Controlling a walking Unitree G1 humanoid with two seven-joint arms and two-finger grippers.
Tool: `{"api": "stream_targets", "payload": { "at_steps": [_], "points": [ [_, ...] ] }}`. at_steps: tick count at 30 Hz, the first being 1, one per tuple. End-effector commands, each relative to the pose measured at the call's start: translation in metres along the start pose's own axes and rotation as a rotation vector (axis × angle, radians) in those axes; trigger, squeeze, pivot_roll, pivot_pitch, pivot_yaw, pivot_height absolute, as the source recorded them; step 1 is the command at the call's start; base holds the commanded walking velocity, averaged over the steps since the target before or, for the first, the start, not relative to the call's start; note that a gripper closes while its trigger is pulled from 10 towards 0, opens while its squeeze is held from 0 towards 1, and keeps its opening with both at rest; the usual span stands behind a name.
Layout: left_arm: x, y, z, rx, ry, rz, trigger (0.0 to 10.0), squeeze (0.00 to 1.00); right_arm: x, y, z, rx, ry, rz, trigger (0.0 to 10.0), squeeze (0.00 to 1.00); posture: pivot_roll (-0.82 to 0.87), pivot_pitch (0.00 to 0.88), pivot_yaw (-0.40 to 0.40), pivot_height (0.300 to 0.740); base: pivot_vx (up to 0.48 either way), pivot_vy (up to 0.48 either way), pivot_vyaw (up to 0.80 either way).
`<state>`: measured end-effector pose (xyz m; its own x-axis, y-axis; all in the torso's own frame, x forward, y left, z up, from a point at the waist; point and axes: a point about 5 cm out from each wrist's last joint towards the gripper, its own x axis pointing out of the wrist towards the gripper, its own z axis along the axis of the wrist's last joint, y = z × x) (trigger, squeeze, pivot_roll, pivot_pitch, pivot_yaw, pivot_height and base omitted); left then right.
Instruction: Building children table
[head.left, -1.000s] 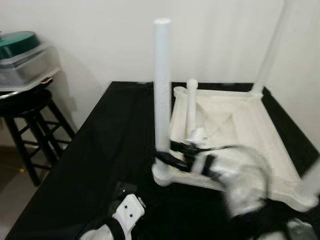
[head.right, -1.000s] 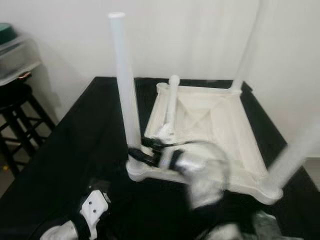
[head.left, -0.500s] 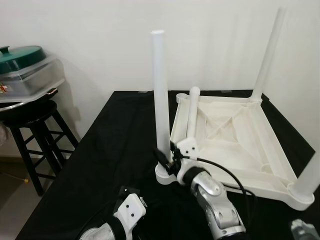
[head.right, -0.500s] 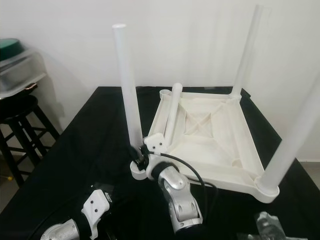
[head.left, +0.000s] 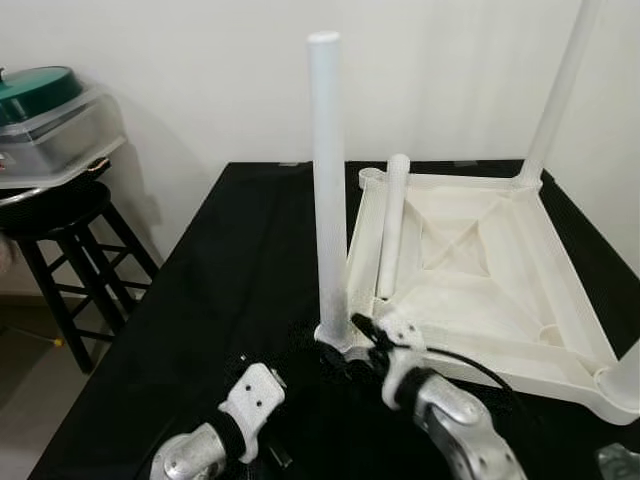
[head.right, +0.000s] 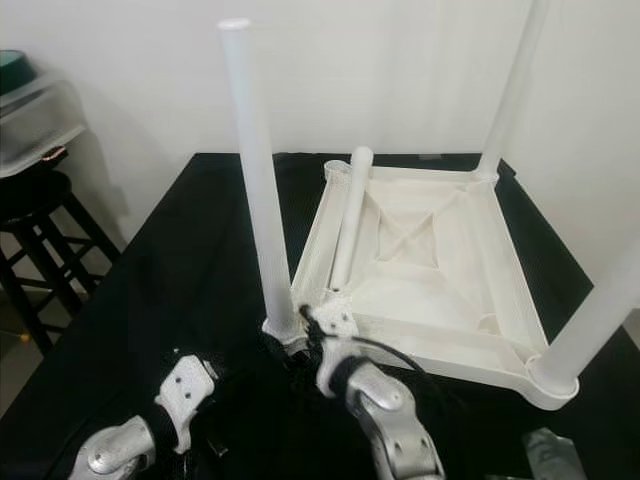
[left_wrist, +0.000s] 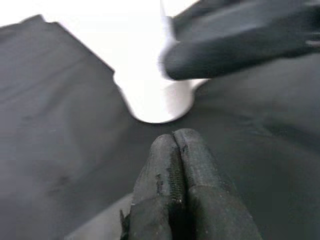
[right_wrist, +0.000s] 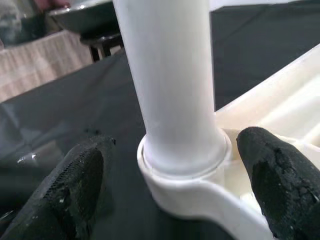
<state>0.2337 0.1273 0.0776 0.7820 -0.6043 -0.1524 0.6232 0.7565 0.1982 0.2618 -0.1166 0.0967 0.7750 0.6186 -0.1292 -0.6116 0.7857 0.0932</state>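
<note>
A white plastic table top lies upside down on the black table. One white leg stands upright in its near-left corner socket. Another leg stands at the far right corner, and a third at the near right. A loose leg lies inside the top along its left side. My right gripper is open, with its fingers on either side of the near-left leg's base. My left gripper is shut on nothing, low over the black surface just before that same socket.
A black stool stands left of the table and carries a clear container with a green lid. A white wall runs close behind. A grey object lies at the table's near right corner. The table's left half is bare black cloth.
The head camera has shifted and the blur has gone. My right arm has drawn back a little toward me, its gripper still at the near-left leg's base. The left arm has barely moved.
</note>
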Motion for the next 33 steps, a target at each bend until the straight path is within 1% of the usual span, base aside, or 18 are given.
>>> {"api": "stream_targets", "payload": {
  "at_steps": [1, 2, 3, 5, 8, 9, 10, 11, 12, 13, 14, 19, 21, 25, 33],
  "points": [
    [-0.003, 0.011, 0.005, 0.006, -0.007, 0.061, 10.0, 0.00, -0.008, 0.002, 0.000, 0.009, -0.013, 0.008, 10.0, 1.00, -0.09, 0.000, 0.043, 0.740, 0.000, 0.000, 0.00],
    [-0.004, 0.015, 0.007, -0.009, -0.021, 0.098, 10.0, 0.00, -0.016, 0.002, -0.002, 0.027, -0.007, -0.017, 10.0, 1.00, -0.09, 0.000, 0.048, 0.740, 0.000, 0.000, 0.00],
    [-0.004, 0.015, 0.007, -0.009, -0.021, 0.098, 10.0, 0.00, -0.016, 0.002, -0.002, 0.027, -0.007, -0.017, 10.0, 1.00, -0.09, 0.000, 0.048, 0.740, 0.000, 0.000, 0.00],
    [-0.005, 0.019, 0.014, -0.058, -0.092, 0.139, 10.0, 0.00, -0.026, 0.001, -0.004, 0.053, -0.008, -0.059, 10.0, 1.00, -0.10, 0.000, 0.050, 0.740, 0.000, 0.000, 0.00],
    [-0.005, 0.021, 0.015, -0.080, -0.103, 0.162, 10.0, 0.00, -0.029, 0.002, -0.003, 0.056, -0.009, -0.075, 10.0, 1.00, -0.10, 0.000, 0.055, 0.740, 0.000, 0.000, 0.00],
    [-0.006, 0.024, 0.015, -0.107, -0.094, 0.202, 10.0, 0.00, -0.033, 0.003, -0.003, 0.058, -0.007, -0.071, 10.0, 0.87, -0.10, 0.000, 0.056, 0.740, 0.000, 0.000, 0.00],
    [-0.006, 0.024, 0.015, -0.107, -0.094, 0.202, 10.0, 0.00, -0.033, 0.003, -0.003, 0.058, -0.007, -0.071, 10.0, 0.87, -0.10, 0.000, 0.056, 0.740, 0.000, 0.000, 0.00],
    [-0.006, 0.026, 0.015, -0.120, -0.084, 0.229, 10.0, 0.00, -0.036, 0.003, -0.002, 0.048, -0.002, -0.068, 10.0, 0.48, -0.11, 0.000, 0.057, 0.740, 0.000, 0.000, 0.00],
    [-0.006, 0.026, 0.015, -0.120, -0.084, 0.229, 10.0, 0.00, -0.036, 0.003, -0.002, 0.048, -0.002, -0.068, 10.0, 0.48, -0.11, 0.000, 0.057, 0.740, 0.000, 0.000, 0.00],
    [-0.006, 0.028, 0.015, -0.130, -0.077, 0.248, 10.0, 0.00, -0.038, 0.003, -0.002, 0.044, 0.000, -0.065, 10.0, 0.00, -0.11, 0.000, 0.056, 0.740, 0.000, 0.000, 0.00],
    [-0.006, 0.028, 0.013, -0.170, -0.063, 0.255, 10.0, 0.00, -0.042, 0.004, -0.001, 0.032, 0.004, -0.037, 10.0, 0.00, -0.11, 0.000, 0.055, 0.740, 0.000, 0.000, 0.00],
    [-0.006, 0.026, 0.012, -0.211, -0.067, 0.245, 10.0, 0.00, -0.044, 0.006, 0.000, 0.019, 0.008, -0.001, 10.0, 0.00, -0.11, 0.000, 0.053, 0.740, 0.000, 0.000, 0.00],
    [-0.004, 0.025, 0.012, -0.234, -0.066, 0.242, 10.0, 0.00, -0.045, 0.008, 0.000, 0.021, 0.009, 0.036, 10.0, 0.00, -0.11, 0.000, 0.050, 0.740, 0.000, 0.000, 0.00],
    [-0.001, 0.024, 0.012, -0.246, -0.061, 0.221, 10.0, 0.00, -0.046, 0.011, 0.000, 0.020, 0.022, 0.087, 10.0, 0.00, -0.11, 0.000, 0.048, 0.740, 0.000, 0.000, 0.00],
    [0.000, 0.022, 0.013, -0.266, -0.056, 0.203, 10.0, 0.00, -0.047, 0.013, -0.001, 0.017, 0.038, 0.126, 10.0, 0.00, -0.10, 0.000, 0.046, 0.740, 0.000, 0.000, 0.00]
  ]
}}
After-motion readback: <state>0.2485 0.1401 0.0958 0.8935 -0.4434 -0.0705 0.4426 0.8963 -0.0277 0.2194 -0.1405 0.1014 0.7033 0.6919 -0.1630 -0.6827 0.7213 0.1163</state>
